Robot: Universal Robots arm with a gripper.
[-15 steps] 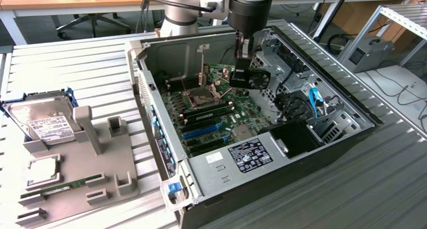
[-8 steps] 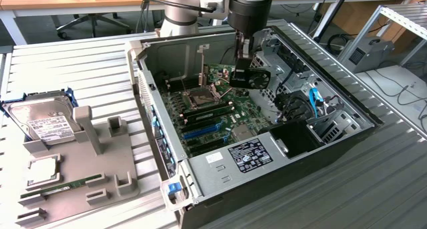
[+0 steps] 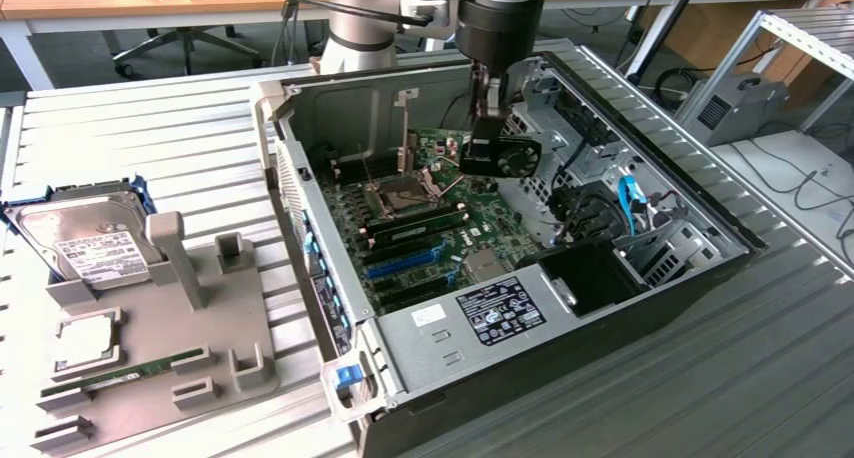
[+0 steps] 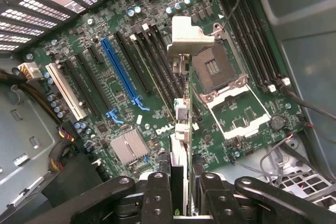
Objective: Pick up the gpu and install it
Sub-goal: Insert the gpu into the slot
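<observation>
The motherboard (image 4: 157,98) bears the white printed brand "DELL", seen in the wrist view beside the small silver heatsink (image 4: 129,146). Labels on the hard drive (image 3: 94,250) and the power supply (image 3: 501,310) carry print too small to read.

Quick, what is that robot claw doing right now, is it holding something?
Gripper: closed on the small green circuit card with a black round fan and silver end bracket, held edge-down above the green motherboard inside the open computer case.
</observation>
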